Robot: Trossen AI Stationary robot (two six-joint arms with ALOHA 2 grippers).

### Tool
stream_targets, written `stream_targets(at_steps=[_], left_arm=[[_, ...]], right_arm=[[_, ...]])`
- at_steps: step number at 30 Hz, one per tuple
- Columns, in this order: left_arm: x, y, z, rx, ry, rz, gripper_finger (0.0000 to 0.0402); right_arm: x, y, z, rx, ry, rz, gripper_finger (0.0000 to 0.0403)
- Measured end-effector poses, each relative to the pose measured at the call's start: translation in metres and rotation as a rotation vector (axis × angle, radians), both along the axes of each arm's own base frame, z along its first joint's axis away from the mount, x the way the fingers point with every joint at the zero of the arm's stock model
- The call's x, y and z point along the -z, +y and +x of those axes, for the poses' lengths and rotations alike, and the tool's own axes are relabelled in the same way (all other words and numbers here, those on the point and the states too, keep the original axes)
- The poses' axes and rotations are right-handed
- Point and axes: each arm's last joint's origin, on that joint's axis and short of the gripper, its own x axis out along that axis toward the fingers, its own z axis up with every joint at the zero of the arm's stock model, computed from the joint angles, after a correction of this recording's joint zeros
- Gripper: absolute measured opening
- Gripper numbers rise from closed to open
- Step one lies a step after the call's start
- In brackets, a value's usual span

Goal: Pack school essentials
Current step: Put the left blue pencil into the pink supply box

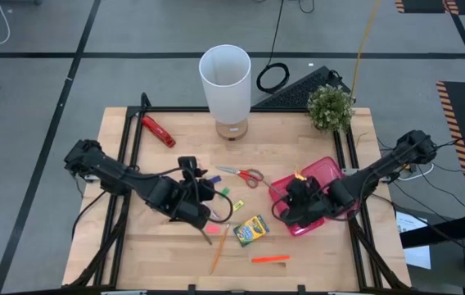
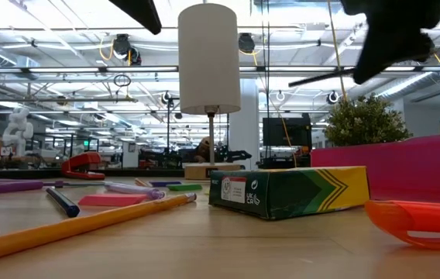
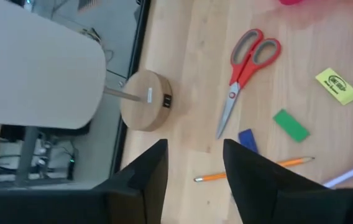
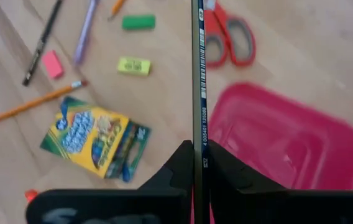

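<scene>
My right gripper (image 4: 199,152) is shut on a dark pencil (image 4: 197,74) and hovers over the near left part of the pink case (image 1: 322,190). My left gripper (image 3: 195,146) stands open with nothing between its fingers, above the table left of centre (image 1: 202,198). Lying flat on the table are red-handled scissors (image 1: 245,174), a yellow-green crayon box (image 1: 251,230), an orange marker (image 1: 270,259), a yellow pencil (image 1: 218,248), and green (image 3: 290,125), yellow (image 3: 337,85) and pink (image 4: 52,64) erasers. My right gripper pinches the dark pencil between its two fingers near one end (image 4: 198,155). The pencil runs straight on from the fingers, in line with them, not across them. It is lifted clear of the table and the case.
A white lamp (image 1: 226,82) on a round wooden base stands at the far middle, with a small potted plant (image 1: 331,106) at the far right. A red-and-black hand tool (image 1: 158,129) lies at the far left. More pens lie near the left gripper (image 4: 84,31).
</scene>
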Motion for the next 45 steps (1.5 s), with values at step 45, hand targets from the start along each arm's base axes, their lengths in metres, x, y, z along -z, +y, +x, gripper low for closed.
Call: stream_targets(at_steps=[45], left_arm=[[0.037, -0.027, 0.005, 0.138, -0.006, -0.217, 0.0154]], right_arm=[[0.092, 0.001, -0.027, 0.279, 0.133, 0.149, 0.0051]])
